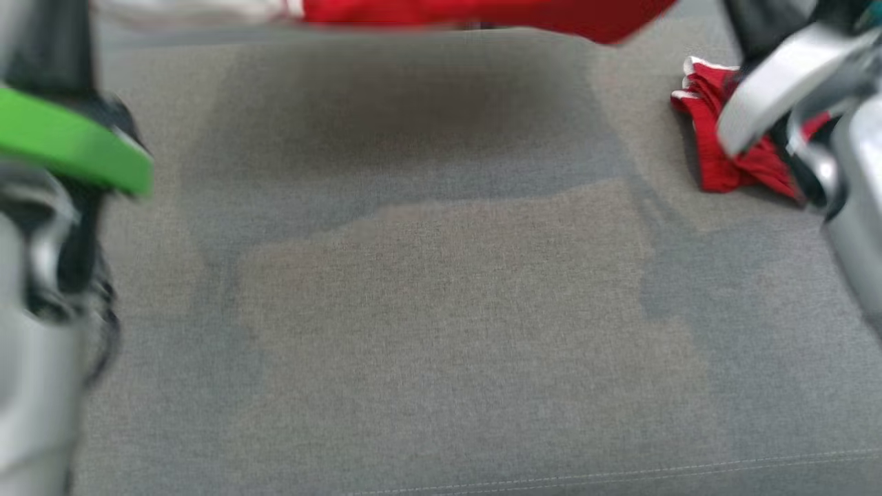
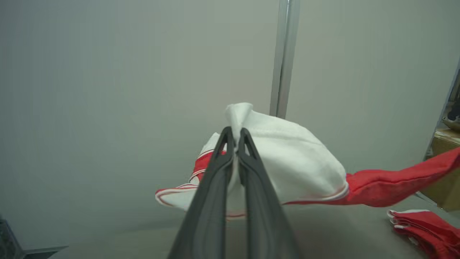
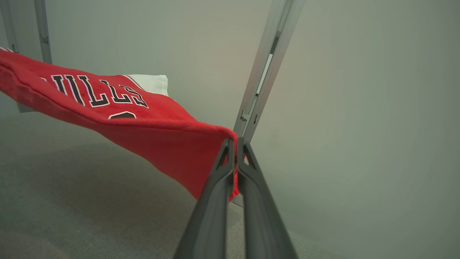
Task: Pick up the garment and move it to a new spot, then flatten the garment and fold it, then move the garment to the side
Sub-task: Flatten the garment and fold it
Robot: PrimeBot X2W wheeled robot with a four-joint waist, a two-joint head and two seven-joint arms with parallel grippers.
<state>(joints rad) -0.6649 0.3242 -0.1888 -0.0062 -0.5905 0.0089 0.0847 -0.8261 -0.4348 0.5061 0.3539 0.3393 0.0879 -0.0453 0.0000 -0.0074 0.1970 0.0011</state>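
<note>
The garment (image 1: 482, 15), a red jersey with white parts, is hanging stretched in the air at 12 o'clock in the head view, above the grey fabric surface (image 1: 441, 310). A second red cloth (image 1: 716, 165) is lying crumpled on this surface at 2 o'clock. Behind, a pale wall (image 2: 107, 90) with a metal post (image 2: 284, 54) is standing, and a cardboard box (image 2: 447, 196) is sitting at 3 o'clock in the left wrist view. The left gripper (image 2: 235, 135) is pinching the white end between closed fingers. The right gripper (image 3: 235, 145) is clamping the red corner.
</note>
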